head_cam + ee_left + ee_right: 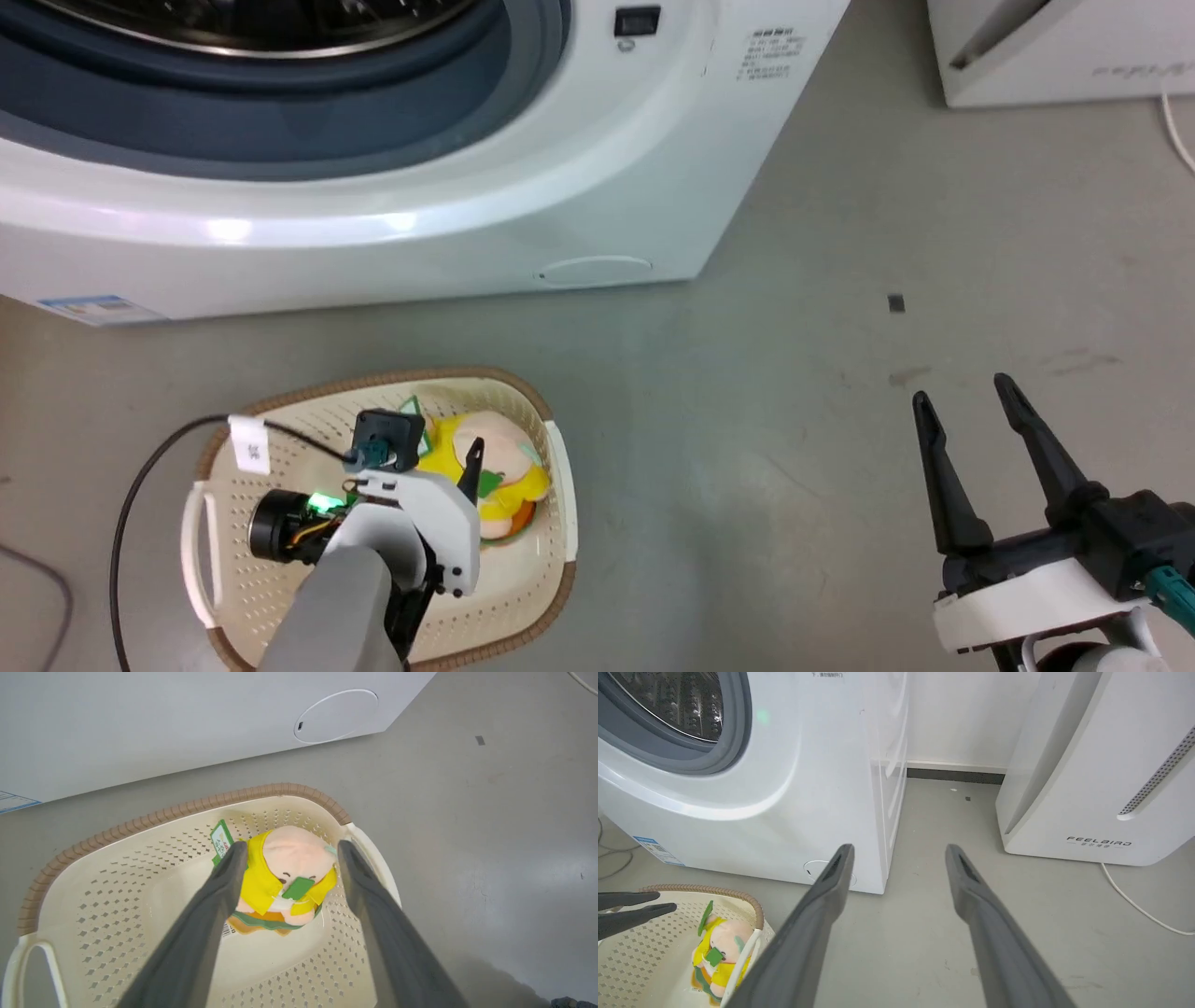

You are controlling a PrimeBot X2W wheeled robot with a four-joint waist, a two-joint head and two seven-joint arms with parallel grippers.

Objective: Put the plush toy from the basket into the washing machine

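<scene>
The plush toy, with a pink head, yellow top and green tags, lies in the cream basket on the floor in front of the washing machine. My left gripper hangs open over the basket, its fingers standing either side of the toy's head without touching it. From the right wrist view the toy lies at the basket's near end, and the left gripper is above it. My right gripper is open and empty over bare floor. The steel drum shows through the open porthole.
The white FEELBIRD appliance stands right of the washing machine, with a floor gap between them and a white cable trailing from it. A black cable loops from my left wrist beside the basket. Grey floor lies between the basket and my right gripper.
</scene>
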